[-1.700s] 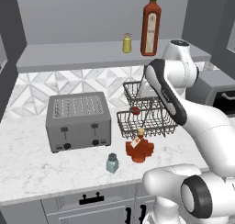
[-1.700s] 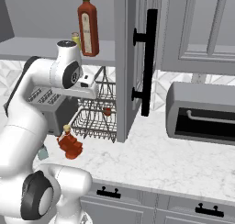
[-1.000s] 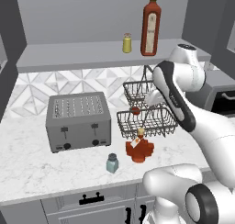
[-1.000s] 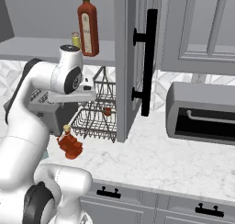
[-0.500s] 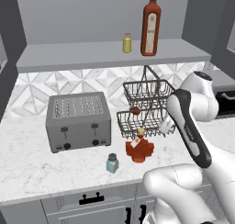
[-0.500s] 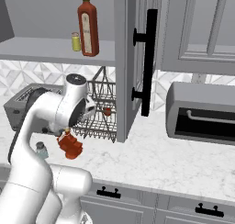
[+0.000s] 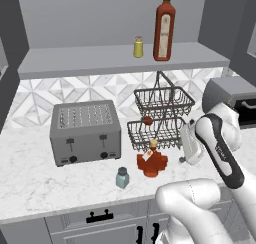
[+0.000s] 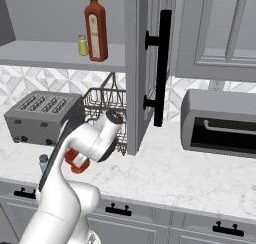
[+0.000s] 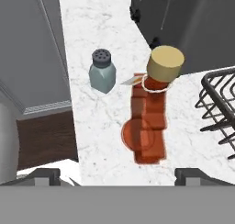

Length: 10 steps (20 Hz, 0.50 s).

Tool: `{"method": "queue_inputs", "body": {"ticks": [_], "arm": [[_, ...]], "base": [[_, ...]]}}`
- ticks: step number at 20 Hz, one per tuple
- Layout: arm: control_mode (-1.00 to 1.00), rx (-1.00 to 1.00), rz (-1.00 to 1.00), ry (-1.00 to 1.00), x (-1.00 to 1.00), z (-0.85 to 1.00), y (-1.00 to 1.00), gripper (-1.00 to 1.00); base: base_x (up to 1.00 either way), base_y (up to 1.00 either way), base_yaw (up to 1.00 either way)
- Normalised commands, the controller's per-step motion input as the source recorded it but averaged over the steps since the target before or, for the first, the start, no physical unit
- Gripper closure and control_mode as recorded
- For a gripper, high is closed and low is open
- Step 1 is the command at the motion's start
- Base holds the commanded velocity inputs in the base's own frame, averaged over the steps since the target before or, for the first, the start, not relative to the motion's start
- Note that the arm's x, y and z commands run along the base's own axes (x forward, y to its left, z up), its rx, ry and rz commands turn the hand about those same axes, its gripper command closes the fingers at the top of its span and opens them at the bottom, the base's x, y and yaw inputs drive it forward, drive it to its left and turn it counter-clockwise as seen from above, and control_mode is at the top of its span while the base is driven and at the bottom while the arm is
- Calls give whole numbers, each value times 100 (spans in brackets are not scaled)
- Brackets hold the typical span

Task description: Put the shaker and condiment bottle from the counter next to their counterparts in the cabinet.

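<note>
So we've got the flat orange-red maple-leaf condiment bottle point(image 7: 152, 161) with its tan cap and little white tag standing upright on the white marble-patterned worktop point(image 7: 35, 178), close to the front edge and just in front of the two-tier black wire basket point(image 7: 161, 117). The small pale blue-grey glass shaker point(image 7: 122, 177) with the grey metal cap sits near it, a bit closer to the front edge and toward the grey toaster point(image 7: 85, 131), not touching the bottle. In the hand view we're looking down on both, shaker point(image 9: 102, 71) beside the bottle point(image 9: 149, 119), with the gripper point(image 9: 117, 175) hovering off to the side of the bottle, its two dark fingertips point(image 9: 44, 175) spread about as wide as they go and nothing held between them. Up on the light-grey shelf board of the grey wall cabinet point(image 7: 75, 60) stand the small yellow shaker point(image 7: 138, 47) and the tall dark-red sauce bottle point(image 7: 163, 28) with the green cap, side by side near the right end. The open cabinet door point(image 8: 142, 68) with its black handle hangs over the worktop in the right base view.
</note>
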Motion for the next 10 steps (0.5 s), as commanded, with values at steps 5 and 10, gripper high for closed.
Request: {"method": "queue_inputs", "body": {"ticks": [5,10], "arm": [[-100,8,10,0,10,-17,-12,-100],[-100,12,2,-4,0,-23,2,-100]], "base": [[0,0,0],[0,0,0]]}}
